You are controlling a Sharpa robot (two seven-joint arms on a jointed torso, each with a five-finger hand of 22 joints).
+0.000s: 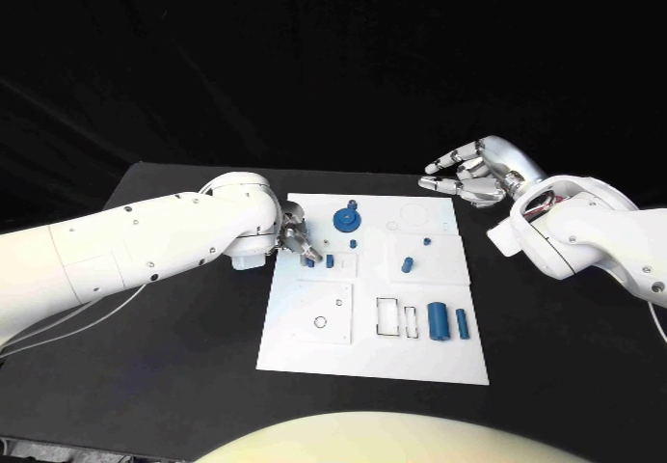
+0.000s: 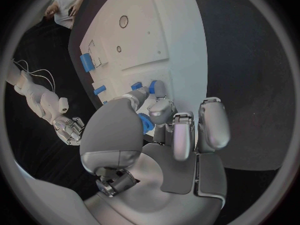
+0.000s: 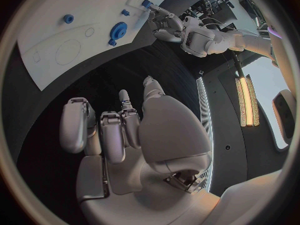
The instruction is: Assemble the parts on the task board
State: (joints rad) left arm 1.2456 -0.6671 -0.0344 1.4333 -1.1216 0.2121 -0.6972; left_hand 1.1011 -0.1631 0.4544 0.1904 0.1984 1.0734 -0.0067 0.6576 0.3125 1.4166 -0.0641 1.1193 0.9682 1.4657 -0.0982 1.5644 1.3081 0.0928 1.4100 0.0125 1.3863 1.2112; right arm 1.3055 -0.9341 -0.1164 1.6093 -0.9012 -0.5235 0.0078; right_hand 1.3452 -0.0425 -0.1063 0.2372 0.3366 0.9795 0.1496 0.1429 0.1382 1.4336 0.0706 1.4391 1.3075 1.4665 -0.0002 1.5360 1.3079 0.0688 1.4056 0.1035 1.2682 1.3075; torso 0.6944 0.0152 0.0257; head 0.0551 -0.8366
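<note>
The white task board (image 1: 313, 340) lies in the middle of the table. My left hand (image 1: 293, 237) is at the board's left edge and pinches a small blue part (image 1: 308, 258) between thumb and a finger, low over the board. In the left wrist view the part (image 2: 152, 86) shows at the fingertips of the left hand (image 2: 156, 135). A blue gear (image 1: 348, 220) sits near the board's far edge. Two blue cylinders (image 1: 438, 320) lie at the board's right side. My right hand (image 1: 472, 172) hovers beyond the board's far right corner, fingers loosely spread, holding nothing.
Small blue pegs (image 1: 406, 262) stand near the board's middle, and rectangular cut-outs (image 1: 387, 318) lie beside the cylinders. Bare black table (image 1: 181, 338) runs along both sides of the board. The right wrist view shows the gear (image 3: 117, 32) and my left hand (image 3: 164, 21).
</note>
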